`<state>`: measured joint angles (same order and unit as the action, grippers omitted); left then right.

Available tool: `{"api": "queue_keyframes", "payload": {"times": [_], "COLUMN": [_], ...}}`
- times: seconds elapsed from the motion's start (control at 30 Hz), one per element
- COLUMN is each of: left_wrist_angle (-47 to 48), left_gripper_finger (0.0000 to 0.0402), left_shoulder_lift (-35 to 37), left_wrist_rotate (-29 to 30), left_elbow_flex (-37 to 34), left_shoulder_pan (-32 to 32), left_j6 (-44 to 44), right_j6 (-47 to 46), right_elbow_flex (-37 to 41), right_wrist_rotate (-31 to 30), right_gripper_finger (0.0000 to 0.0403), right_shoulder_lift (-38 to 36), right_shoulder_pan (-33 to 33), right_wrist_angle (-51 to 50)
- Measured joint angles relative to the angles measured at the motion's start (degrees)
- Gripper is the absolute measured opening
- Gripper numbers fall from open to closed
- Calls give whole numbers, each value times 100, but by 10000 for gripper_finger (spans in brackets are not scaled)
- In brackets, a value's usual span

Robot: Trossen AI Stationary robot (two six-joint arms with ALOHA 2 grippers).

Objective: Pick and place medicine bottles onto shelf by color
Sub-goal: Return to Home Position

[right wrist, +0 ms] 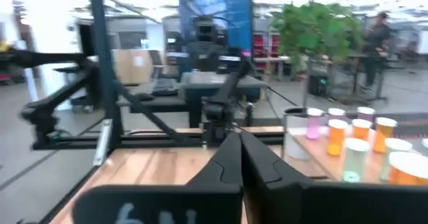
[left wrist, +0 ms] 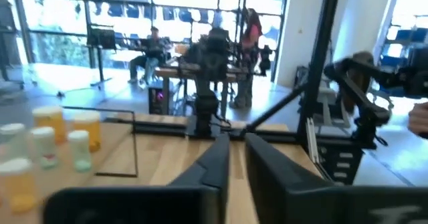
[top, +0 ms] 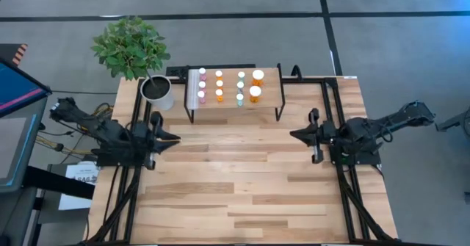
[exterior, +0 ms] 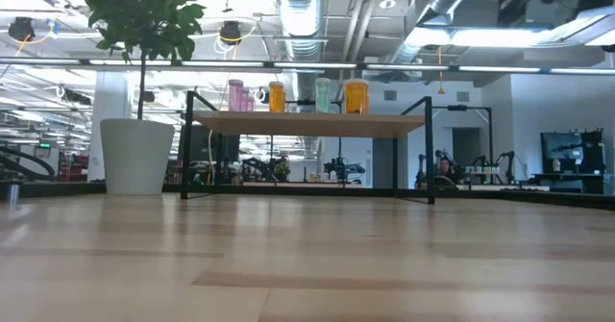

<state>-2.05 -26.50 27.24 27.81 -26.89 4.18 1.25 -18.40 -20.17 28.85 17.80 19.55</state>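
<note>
Bottles (top: 219, 93) stand upright on shelf (top: 272, 92); caps up.

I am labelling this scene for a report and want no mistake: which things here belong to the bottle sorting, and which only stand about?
Belong to the job: medicine bottles, grouped by colour on the shelf; left gripper and right gripper, still moving at the sides of the table.

Just standing about: white plant pot and its plant, beside the shelf.
</note>
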Motion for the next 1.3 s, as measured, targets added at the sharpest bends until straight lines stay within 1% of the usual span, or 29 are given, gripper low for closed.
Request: {"api": "queue_keyframes", "payload": {"times": [0.07,0.1,0.2,0.3,0.47,0.67,0.73,0.83,0.87,0.97,1.1,1.17,1.23,1.3], "left_wrist_angle": [176,157,130,-78,-596,-599,-729,-1100,-1223,-1094,-1112,-630,19,217], "left_gripper_finger": [12,8,7,2,0,0,0,0,0,0,0,0,0,0], "left_shoulder_lift": [261,400,871,1330,1980,2641,2639,2590,2566,2548,2555,2583,2639,2645], "left_wrist_rotate": [61,62,46,16,-477,-675,-914,-1422,-1510,-1671,-2534,-2794,-2779,-2704], "left_elbow_flex": [-11,-73,-407,-877,-1505,-1978,-2081,-2297,-2378,-2511,-2525,-2397,-2160,-2046], "left_shoulder_pan": [0,0,0,0,19,297,478,845,996,1525,2214,2501,2736,2915], "left_j6": [-32,-39,-72,-60,-72,-142,-142,-138,-127,105,362,393,384,378], "right_j6": [64,83,275,505,681,888,934,990,1065,1229,1323,1319,1220,1097], "right_elbow_flex": [93,131,287,598,1188,1778,1791,1791,1791,1793,1795,1795,1795,1797], "right_wrist_rotate": [58,76,73,73,71,93,187,233,239,280,381,381,380,380], "right_gripper_finger": [9,12,18,7,9,4,5,5,4,3,4,3,3,4], "right_shoulder_lift": [-203,-300,-574,-917,-1440,-1988,-2171,-2324,-2372,-2474,-2564,-2592,-2640,-2707], "right_shoulder_pan": [116,181,392,554,584,583,582,569,569,569,569,569,569,586], "right_wrist_angle": [-19,-27,18,234,777,962,739,560,554,546,338,185,69,-191]}}
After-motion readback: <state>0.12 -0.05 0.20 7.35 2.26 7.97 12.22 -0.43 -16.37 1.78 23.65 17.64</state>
